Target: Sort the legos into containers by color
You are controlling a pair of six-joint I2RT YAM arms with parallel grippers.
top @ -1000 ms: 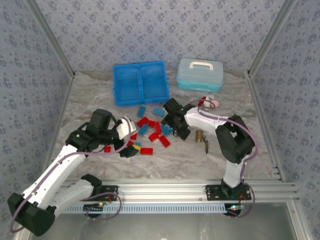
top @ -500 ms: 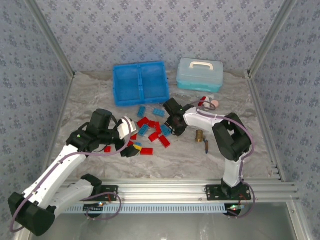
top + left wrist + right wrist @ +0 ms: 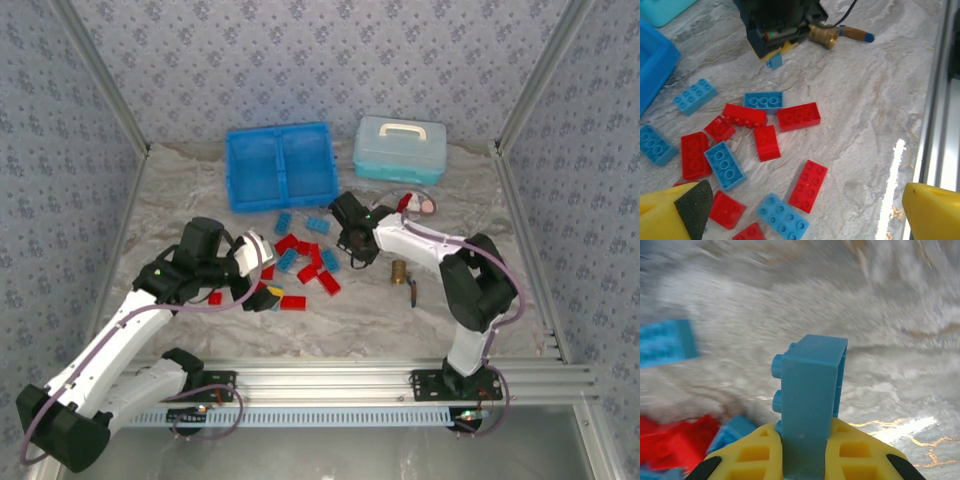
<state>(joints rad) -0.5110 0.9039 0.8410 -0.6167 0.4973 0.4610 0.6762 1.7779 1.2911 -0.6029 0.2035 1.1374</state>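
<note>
While the right gripper [image 3: 807, 445] is clamped on a light blue brick [image 3: 812, 385], which stands on end between the yellow pads with its studs pointing sideways, we judge the step in hand to be the carry of this one piece to a container. From the left wrist view the same brick [image 3: 774, 60] hangs under that gripper and appears to be just off the worktop [image 3: 180, 190]. The next move calls for a swing toward the far edge, where the bright blue tray [image 3: 281, 130] sits left of the middle. The release must come squarely over one compartment, and blue pieces should then go to that side only. From above we see no brick in either compartment, so we take the sorting as barely begun. The other legos [image 3: 300, 262], red and blue, lie scattered at the middle of the worktop. The right arm rises from the near edge, its elbow bent toward the right edge and its forearm running in to the middle. The left gripper [image 3: 800, 217] hovers with its fingers wide apart over the near side of the pile, its arm stretched in from the near left corner.
</note>
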